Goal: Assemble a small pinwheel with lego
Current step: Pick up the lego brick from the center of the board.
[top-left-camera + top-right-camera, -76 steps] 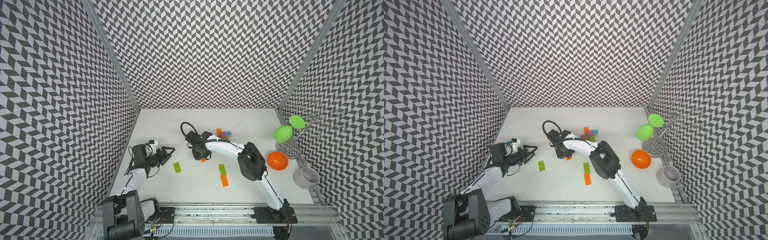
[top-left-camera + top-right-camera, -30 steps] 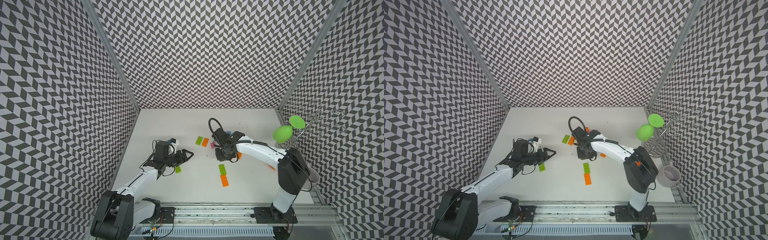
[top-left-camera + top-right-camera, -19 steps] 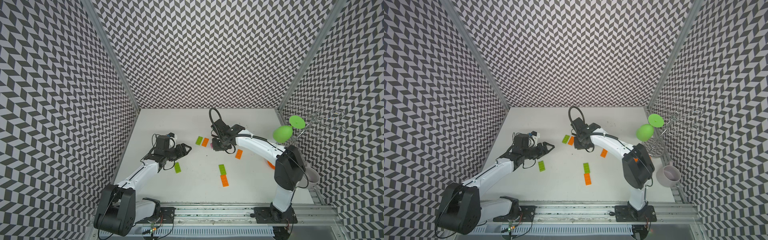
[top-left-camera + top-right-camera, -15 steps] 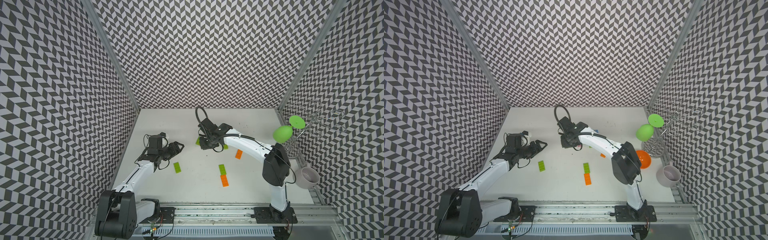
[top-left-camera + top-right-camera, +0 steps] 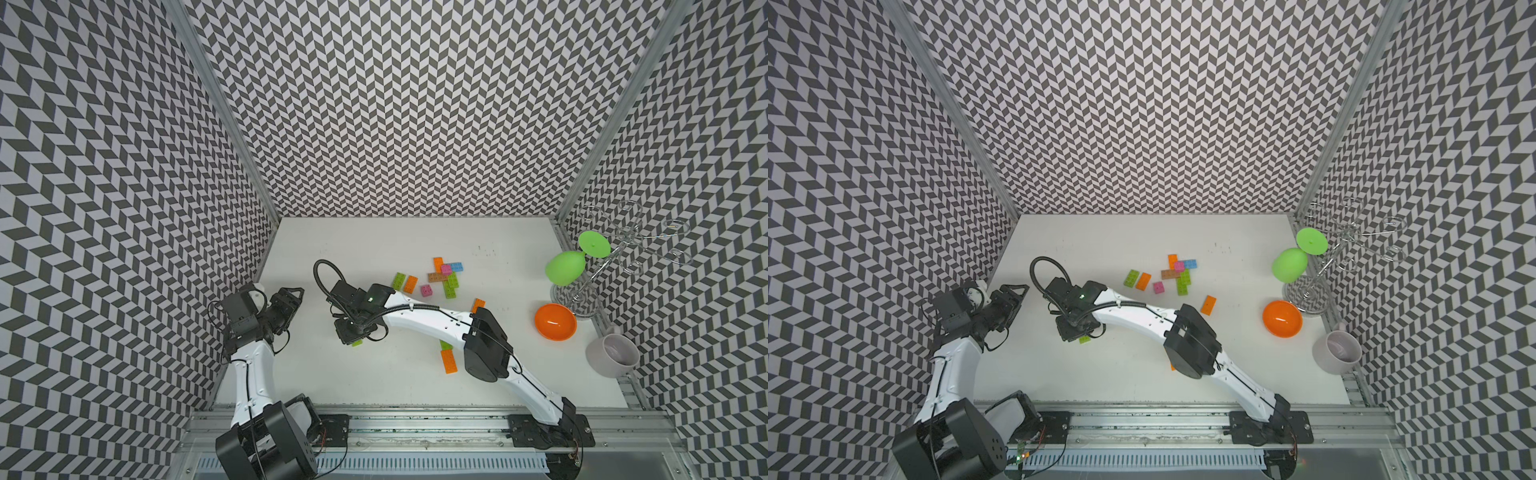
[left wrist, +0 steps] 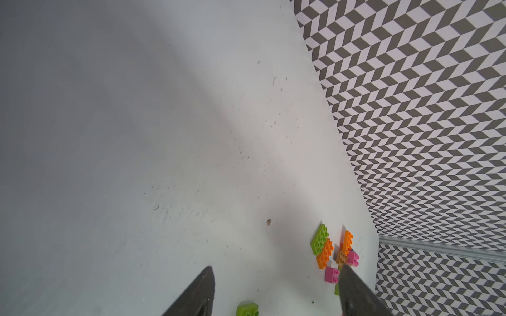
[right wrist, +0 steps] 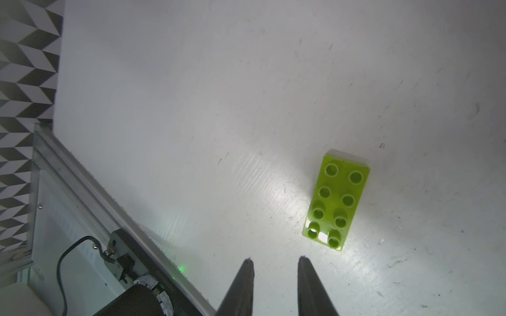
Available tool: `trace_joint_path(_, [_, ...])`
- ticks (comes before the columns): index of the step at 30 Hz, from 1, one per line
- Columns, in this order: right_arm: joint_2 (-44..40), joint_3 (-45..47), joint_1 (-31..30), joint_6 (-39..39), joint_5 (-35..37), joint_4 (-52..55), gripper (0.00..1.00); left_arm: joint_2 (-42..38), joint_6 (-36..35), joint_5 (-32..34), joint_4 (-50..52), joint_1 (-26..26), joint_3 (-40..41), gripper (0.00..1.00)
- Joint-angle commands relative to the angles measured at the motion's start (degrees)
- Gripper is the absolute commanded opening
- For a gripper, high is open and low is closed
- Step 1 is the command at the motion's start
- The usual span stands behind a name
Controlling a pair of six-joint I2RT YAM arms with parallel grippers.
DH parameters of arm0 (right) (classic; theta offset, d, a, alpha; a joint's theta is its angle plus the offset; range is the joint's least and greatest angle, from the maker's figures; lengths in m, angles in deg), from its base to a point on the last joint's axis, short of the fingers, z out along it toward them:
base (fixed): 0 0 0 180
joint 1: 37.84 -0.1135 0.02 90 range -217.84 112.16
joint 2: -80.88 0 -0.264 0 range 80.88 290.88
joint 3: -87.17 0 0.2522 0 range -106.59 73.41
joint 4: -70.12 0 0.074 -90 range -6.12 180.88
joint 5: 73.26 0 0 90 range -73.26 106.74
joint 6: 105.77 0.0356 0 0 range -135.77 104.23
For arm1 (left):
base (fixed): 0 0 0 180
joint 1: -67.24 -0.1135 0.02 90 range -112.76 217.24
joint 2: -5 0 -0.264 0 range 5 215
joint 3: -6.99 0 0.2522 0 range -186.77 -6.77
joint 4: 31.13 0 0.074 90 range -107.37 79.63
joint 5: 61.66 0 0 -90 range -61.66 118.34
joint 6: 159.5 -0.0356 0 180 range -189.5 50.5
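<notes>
A lime lego brick [image 7: 337, 198] lies studs up on the white table, just ahead and to one side of my right gripper [image 7: 275, 260], which is open by a narrow gap and holds nothing. In both top views the right gripper [image 5: 353, 332] points down and covers most of this brick [image 5: 1084, 339]. My left gripper [image 5: 297, 291] hovers by the left wall, open and empty [image 6: 276, 269]. Farther back lie a lime brick [image 5: 400, 281], an orange one [image 5: 410, 284], a pink square [image 5: 426, 290] and a joined cluster [image 5: 445, 274] of orange, pink, blue, brown and lime.
Loose orange bricks [image 5: 478, 305] [image 5: 449, 360] lie near the right forearm. At the right stand a wire rack [image 5: 582, 291] with a green goblet [image 5: 565, 268], an orange bowl [image 5: 555, 321] and a grey mug [image 5: 613, 355]. A metal rail [image 5: 415, 428] runs along the front.
My right gripper has swung from the bricks at the back to the left and front, over the lone lime brick. The left gripper has drawn back toward the left wall.
</notes>
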Motion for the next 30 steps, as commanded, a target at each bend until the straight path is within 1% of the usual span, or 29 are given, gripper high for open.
trace_joint_path(1, [1.2,-1.7,0.7,1.2,0.3,1.3,0.29,-0.7,-0.3,-2.4,0.6,-0.4,0.8,0.71])
trace_joint_path(8, [3.1,-2.2,1.0,1.5,0.3,-0.4,0.29,0.1,-0.7,-3.0,0.4,-0.4,0.7,0.70])
trace_joint_path(19, [5.1,-3.0,1.6,1.2,-4.4,-3.9,0.29,0.9,-1.0,-3.9,-0.4,-0.3,0.8,0.70])
trace_joint_path(23, [6.1,-2.9,2.1,1.6,-3.7,-4.0,0.29,1.0,-1.1,-4.0,-0.4,-0.4,0.9,0.69])
trace_joint_path(30, [7.1,-0.7,2.5,1.8,0.4,-2.6,0.28,1.2,-1.1,-4.1,-0.6,-0.3,0.8,0.69])
